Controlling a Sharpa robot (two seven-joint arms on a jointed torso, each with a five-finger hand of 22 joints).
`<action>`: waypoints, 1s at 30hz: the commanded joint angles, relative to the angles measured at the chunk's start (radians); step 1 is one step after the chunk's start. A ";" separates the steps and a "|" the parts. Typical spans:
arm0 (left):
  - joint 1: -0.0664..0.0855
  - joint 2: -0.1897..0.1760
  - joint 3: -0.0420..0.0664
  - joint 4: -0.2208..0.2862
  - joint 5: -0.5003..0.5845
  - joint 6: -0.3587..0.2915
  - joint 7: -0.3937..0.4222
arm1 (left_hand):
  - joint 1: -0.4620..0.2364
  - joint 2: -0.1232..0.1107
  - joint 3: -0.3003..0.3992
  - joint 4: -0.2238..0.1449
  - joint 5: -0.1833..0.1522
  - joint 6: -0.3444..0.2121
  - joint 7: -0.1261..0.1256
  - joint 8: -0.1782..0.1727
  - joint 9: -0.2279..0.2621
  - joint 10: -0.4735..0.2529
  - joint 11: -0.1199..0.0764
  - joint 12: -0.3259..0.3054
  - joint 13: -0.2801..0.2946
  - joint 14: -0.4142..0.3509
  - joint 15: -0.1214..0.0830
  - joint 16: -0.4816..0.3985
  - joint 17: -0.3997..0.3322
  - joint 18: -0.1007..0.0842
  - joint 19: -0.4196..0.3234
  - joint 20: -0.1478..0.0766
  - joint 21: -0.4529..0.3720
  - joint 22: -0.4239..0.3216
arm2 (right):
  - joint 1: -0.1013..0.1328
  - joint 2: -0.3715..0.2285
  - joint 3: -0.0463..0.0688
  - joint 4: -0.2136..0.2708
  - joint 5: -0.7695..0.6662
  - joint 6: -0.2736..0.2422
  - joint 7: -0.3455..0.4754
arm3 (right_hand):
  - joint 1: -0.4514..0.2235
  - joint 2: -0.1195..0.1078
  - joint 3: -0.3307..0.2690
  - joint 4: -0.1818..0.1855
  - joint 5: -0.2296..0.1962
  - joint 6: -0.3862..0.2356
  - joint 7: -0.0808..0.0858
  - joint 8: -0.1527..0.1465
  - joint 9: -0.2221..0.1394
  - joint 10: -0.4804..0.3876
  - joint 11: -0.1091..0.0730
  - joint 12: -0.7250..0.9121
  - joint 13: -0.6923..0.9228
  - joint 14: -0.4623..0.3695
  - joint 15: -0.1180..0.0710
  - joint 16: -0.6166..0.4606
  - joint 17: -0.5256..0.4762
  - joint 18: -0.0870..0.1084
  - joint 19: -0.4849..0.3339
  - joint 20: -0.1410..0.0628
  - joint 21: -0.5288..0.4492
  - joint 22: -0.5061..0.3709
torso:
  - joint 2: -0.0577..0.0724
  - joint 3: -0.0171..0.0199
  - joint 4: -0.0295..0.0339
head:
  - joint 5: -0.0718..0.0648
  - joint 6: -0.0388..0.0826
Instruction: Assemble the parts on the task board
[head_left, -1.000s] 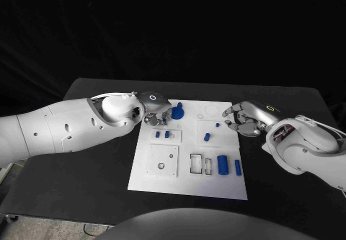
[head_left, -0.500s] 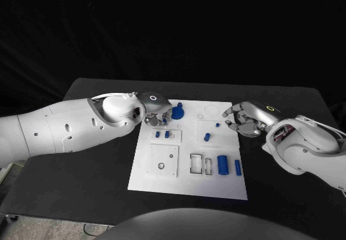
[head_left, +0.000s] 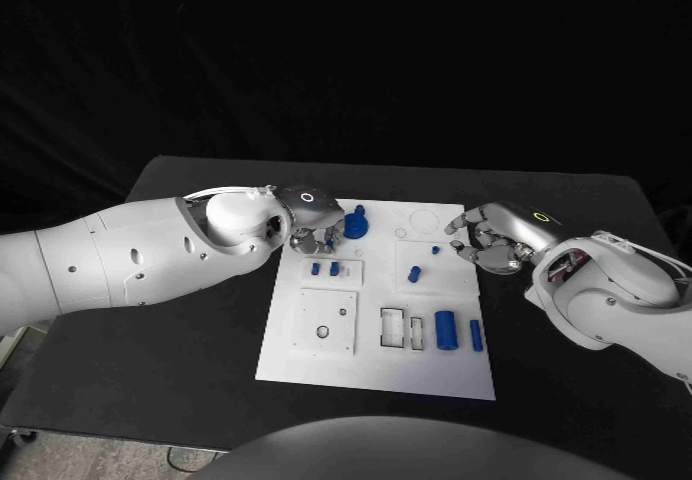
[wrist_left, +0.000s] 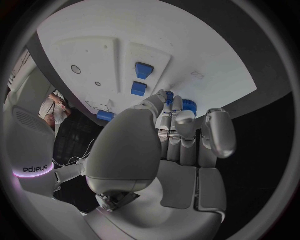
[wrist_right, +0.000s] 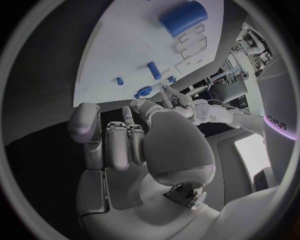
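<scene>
A black worktop (head_left: 188, 340) fills the middle of the head view, matte and dark, its far edge straight and its corners rounded; behind it hangs a black backdrop (head_left: 346, 70), folded like cloth, reaching across the whole upper part of that view; at the near left corner of the worktop a strip of pale floor (head_left: 58, 455) shows below the edge; in the left wrist view the worktop (wrist_left: 262, 65) appears as a dark band beside the white plate; in the right wrist view it (wrist_right: 56, 75) runs likewise as a dark band.
</scene>
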 joint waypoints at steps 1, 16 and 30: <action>-0.001 0.001 -0.001 0.003 0.005 0.022 0.000 | -0.002 -0.008 0.001 0.005 -0.003 0.003 -0.005 0.006 -0.001 0.009 -0.001 -0.002 0.001 -0.008 0.002 -0.003 -0.001 0.003 -0.006 -0.001 -0.002 0.175 | -0.001 0.000 0.000 -0.001 -0.002 0.004 0.000 | 0.010 0.004 0.005 0.002 0.003 0.006 0.000 0.004 -0.001 0.034 0.007 -0.005 0.157 0.055 0.006 -0.003 0.017 0.002 -0.002 -0.001 -0.004 0.114 | 0.000 0.0001 0.0002 | 0.002 0.000; -0.003 0.004 -0.022 -0.004 0.015 0.024 -0.001 | -0.002 -0.008 0.001 0.005 -0.002 0.003 -0.005 0.005 -0.001 0.010 0.000 -0.002 0.001 -0.009 0.001 -0.005 -0.004 0.003 -0.007 -0.001 -0.005 0.175 | -0.001 -0.001 0.000 -0.001 -0.002 0.001 0.002 | 0.010 0.004 0.005 0.002 0.003 0.006 0.000 0.004 -0.001 0.034 0.007 -0.005 0.157 0.055 0.006 -0.003 0.017 0.002 -0.002 -0.001 -0.004 0.114 | 0.000 -0.0001 -0.0001 | -0.002 0.000; -0.003 0.008 -0.024 -0.011 0.016 0.012 -0.002 | 0.001 -0.006 0.004 0.006 0.005 0.001 -0.003 0.004 -0.003 0.007 0.001 -0.006 0.001 -0.016 0.001 -0.013 -0.018 0.005 -0.010 -0.001 -0.011 0.173 | -0.001 0.000 0.000 -0.002 -0.002 0.002 0.002 | 0.010 0.004 0.005 0.002 0.003 0.006 0.000 0.004 -0.001 0.034 0.007 -0.005 0.157 0.055 0.006 -0.003 0.017 0.002 -0.002 -0.001 -0.004 0.114 | 0.000 0.0001 -0.0003 | 0.000 0.000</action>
